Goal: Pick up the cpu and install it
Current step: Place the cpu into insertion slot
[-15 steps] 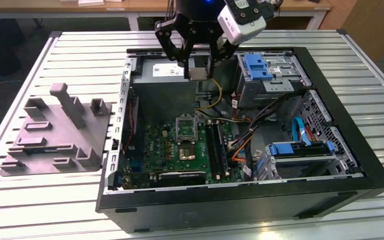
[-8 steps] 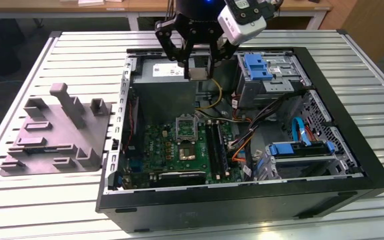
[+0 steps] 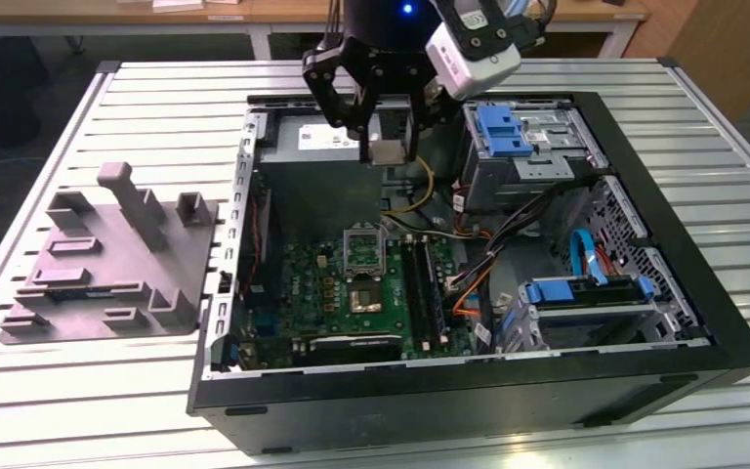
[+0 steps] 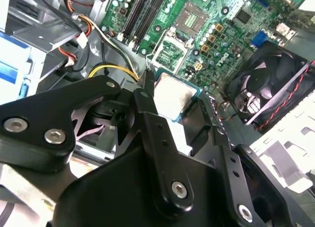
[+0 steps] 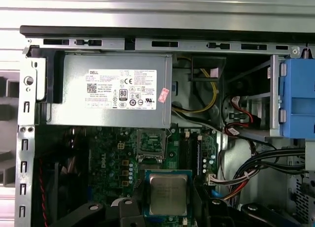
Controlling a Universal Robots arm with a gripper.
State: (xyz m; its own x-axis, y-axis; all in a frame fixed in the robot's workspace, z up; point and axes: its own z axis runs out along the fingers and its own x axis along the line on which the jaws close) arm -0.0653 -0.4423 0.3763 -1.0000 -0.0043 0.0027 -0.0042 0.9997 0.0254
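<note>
gripper (image 3: 386,137) is up over the open computer case (image 3: 687,322), closed narrow on the cpu (image 5: 168,193), one finger on each opposite edge. the pale metal lid is plain to see in both wrist views, and the chip hangs in the air above the motherboard (image 3: 336,293), touching nothing but the gripper. the dark socket (image 4: 189,16) sits well apart from it down on the board and looks unfilled, so the install is not yet done. the grey-purple fixture (image 3: 108,264) is out on the counter (image 3: 36,410) beside the case.

i'd call this a light, stiff, thin part with a slick metal top. it looks fragile on the underside too, so the edges are the right hold. it wants a gentle squeeze, kept level, because a pinch that thin could let it tilt or slip.
</note>
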